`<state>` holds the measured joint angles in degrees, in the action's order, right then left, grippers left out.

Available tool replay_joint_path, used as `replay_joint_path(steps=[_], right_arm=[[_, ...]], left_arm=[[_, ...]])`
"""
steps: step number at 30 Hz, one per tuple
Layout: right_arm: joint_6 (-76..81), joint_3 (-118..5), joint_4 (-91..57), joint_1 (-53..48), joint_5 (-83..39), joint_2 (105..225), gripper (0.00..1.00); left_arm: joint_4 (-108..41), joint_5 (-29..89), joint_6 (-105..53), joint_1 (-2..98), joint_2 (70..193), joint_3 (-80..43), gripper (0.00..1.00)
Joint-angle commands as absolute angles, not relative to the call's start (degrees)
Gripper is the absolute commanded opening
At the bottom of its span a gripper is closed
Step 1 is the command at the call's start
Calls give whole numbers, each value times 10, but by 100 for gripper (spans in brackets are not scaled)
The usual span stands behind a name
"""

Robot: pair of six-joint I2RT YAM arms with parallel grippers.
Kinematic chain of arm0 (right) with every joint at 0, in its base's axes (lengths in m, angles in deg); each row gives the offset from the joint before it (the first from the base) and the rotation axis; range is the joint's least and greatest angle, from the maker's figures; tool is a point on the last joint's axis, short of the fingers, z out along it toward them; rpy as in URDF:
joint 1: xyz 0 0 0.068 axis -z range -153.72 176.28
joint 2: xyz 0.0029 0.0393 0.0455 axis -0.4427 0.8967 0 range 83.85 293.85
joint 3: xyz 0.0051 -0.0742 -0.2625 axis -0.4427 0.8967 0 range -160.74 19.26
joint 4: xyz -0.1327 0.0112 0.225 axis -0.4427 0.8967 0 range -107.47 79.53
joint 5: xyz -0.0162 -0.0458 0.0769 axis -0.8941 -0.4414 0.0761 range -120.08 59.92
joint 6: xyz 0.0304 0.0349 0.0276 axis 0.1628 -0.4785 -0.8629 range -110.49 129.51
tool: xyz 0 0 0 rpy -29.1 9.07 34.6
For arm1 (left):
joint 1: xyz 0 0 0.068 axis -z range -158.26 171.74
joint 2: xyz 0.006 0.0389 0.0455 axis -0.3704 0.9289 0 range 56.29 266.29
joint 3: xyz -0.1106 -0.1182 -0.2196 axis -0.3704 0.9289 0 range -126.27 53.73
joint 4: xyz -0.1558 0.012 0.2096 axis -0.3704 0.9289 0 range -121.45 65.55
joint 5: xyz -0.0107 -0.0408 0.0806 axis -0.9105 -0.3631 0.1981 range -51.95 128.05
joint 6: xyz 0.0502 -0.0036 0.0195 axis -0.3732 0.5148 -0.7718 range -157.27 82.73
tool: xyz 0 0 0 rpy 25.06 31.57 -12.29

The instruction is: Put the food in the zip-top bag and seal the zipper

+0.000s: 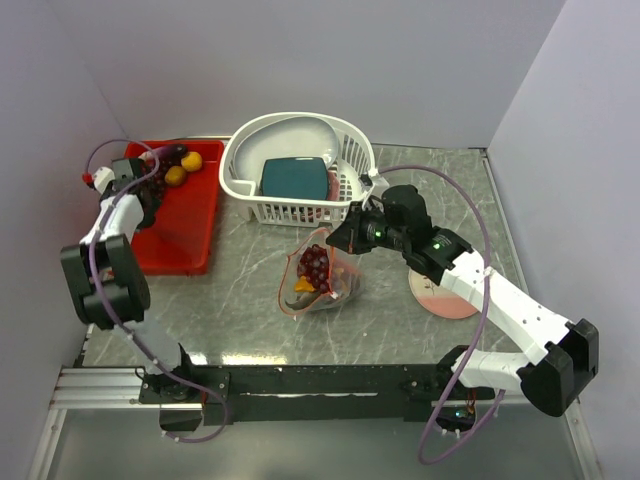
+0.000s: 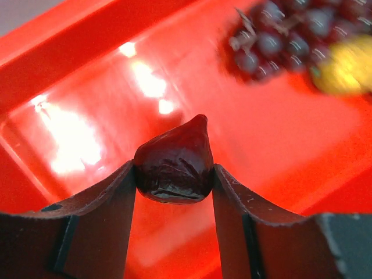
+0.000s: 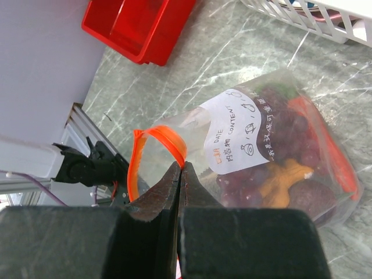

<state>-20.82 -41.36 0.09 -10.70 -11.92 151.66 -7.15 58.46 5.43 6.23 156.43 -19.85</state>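
Left tool (image 2: 174, 175), reaching over tray (image 2: 81, 52), grips purple food (image 2: 174, 152).

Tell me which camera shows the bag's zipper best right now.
Right wrist view: the zipper is close up, looped open, pinched by the shut right gripper. Top view shows only a thin red outline; left wrist view misses it.

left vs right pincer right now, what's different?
The left pincer has its jaws apart around a dark purple toy food; the right pincer has its jaws pressed together on the zip-top bag, at its thin edge beside the zipper. The left pincer is over the red tray; the right pincer is over the table. Both are gripping something.
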Motion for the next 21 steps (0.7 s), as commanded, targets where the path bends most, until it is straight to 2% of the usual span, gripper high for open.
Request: replay_joint_path(steps=[1, 9, 14, 21], right_arm=[[-204, -407, -24, -102, -115, 1499, 0], [-201, -410, -21, -106, -126, 1506, 0], [-197, -422, -12, -106, -140, 1514, 0], [-198, -445, 0, -105, -157, 1530, 0]], left_arm=[[-89, 550, 47, 101, 1453, -154, 22], [-55, 474, 49, 326, 1298, -144, 23], [-24, 443, 58, 461, 1244, -165, 23], [-12, 404, 93, 560, 1151, -123, 24]])
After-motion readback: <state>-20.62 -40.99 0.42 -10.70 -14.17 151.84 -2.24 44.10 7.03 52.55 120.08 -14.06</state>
